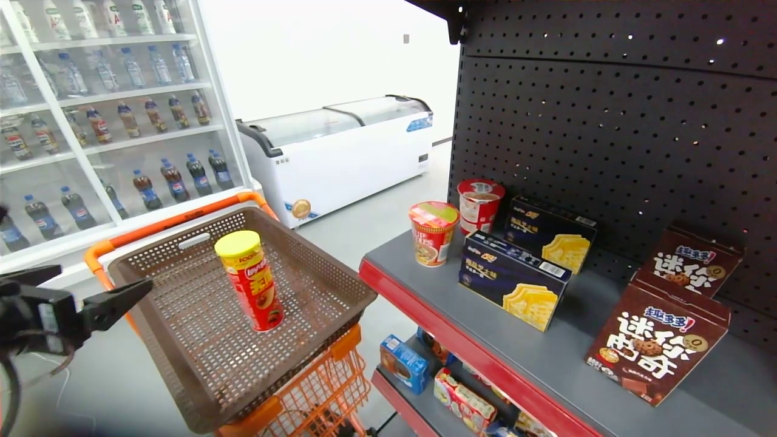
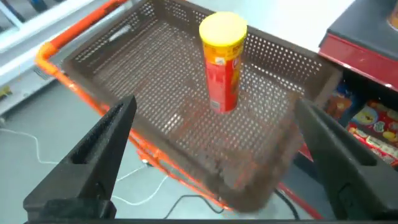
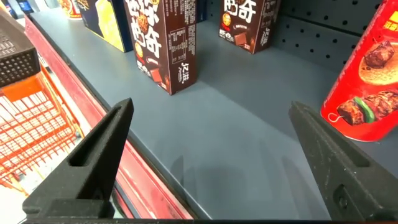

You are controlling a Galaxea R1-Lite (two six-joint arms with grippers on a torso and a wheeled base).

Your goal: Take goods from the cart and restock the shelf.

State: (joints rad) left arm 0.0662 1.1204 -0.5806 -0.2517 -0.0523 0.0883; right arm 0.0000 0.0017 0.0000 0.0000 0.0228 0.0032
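My L gripper (image 2: 214, 106) sits open, empty, lower left of head frame, beside cart basket (image 1: 182, 340) w/ chip can (image 1: 252, 280) upright inside. R gripper (image 3: 211, 109) open, empty, above grey shelf (image 3: 236, 143).

At 9 o'clock in the head view, the left gripper (image 1: 106, 274) is seen as a matte black block from which two wedge-shaped prongs are drawn out to narrow tips. A pale grey patch (image 1: 45, 320) is set into its housing, and a dark cable (image 1: 6, 388) is looped beneath it toward 8 o'clock. In the left wrist view its fingers (image 2: 93, 162) are shown as smooth, black, tapering plastic with flat facets. The right gripper (image 3: 211, 106) is built alike: the same black, angular, unmarked wedges are seen.
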